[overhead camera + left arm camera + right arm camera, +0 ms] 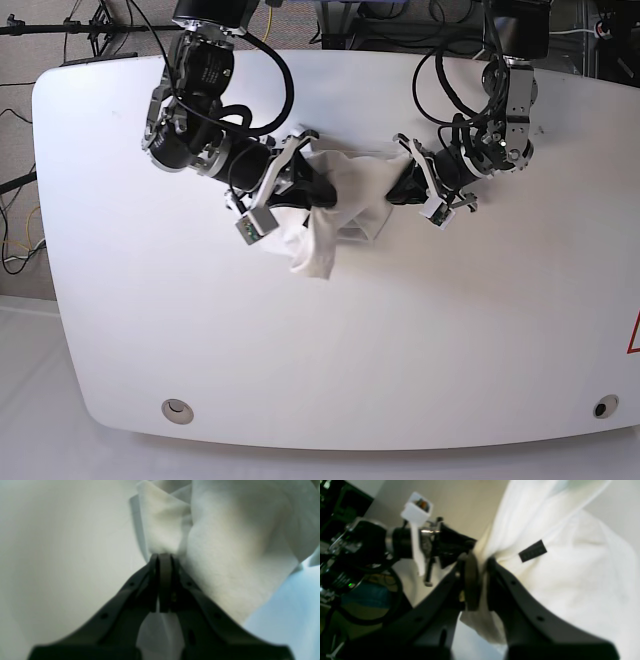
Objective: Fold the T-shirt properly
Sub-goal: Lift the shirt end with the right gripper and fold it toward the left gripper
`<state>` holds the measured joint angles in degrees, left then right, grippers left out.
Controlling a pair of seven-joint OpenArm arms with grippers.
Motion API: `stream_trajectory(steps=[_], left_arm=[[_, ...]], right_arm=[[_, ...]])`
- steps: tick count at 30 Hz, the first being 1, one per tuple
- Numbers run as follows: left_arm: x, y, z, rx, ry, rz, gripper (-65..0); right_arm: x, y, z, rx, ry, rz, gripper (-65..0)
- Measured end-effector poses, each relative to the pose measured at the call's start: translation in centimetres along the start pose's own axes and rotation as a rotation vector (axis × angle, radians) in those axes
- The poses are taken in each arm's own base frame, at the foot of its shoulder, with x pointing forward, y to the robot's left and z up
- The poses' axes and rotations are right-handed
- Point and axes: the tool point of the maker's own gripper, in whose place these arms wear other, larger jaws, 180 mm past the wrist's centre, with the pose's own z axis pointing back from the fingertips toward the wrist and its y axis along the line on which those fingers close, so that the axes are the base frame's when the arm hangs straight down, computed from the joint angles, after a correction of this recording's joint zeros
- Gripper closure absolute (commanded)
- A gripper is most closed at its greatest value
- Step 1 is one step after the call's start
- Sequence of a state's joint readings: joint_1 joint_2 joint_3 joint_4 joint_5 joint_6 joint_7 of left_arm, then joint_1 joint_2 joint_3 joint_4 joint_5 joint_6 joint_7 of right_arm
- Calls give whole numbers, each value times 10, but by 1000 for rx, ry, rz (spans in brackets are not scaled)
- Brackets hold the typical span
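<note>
T-shirt (345, 195): white cloth, bunched and crumpled, stretched left–right across far-centre of white table (400, 350). Loose lower part hangs as rumpled flap toward near-left, tip in the air above tabletop. Plain white side outward; no print visible. Black neck label (532, 550) on upper fabric in right wrist view. Left wrist view: soft folded layers (225, 542), no markings.

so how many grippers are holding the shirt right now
2. The left gripper is shut on a bunched edge of the T-shirt, on the base view's right. The right gripper pinches it near the black neck label, on that view's left.
</note>
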<state>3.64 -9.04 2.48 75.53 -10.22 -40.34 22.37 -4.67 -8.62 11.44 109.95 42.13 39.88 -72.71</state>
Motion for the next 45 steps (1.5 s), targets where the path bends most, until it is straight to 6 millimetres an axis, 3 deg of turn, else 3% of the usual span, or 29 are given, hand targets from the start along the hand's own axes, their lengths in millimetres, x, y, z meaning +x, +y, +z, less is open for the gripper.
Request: stream_trajectory(steps=[15,23,30,33,40,42,45], left_arm=[[-1,-7,-3,-19,5,-10,0],[0,-7,-3,-20,5,-9,0],[0,-7,-3,-20,4,-9,0],[0,-7,-3,-20,5,-9,0],[0,-7,-4,-20,4,-9,0],[0,-7,-4,-20,4,-10,0],[1,-7,-4,-20,5,-12,0]], right_arm=[[-21,18,-40,61,131,62,0],[-49,6,-60,87,232,-16,0],[-53,3,-69,105,249,-44,-4],[-52,2,-69,105,247,-43,-62],[-51,2,-69,106,245,-42,-321],[-52,2,-68,106,245,-43,-350],[-52,0,-66,106,241,-48,-340]])
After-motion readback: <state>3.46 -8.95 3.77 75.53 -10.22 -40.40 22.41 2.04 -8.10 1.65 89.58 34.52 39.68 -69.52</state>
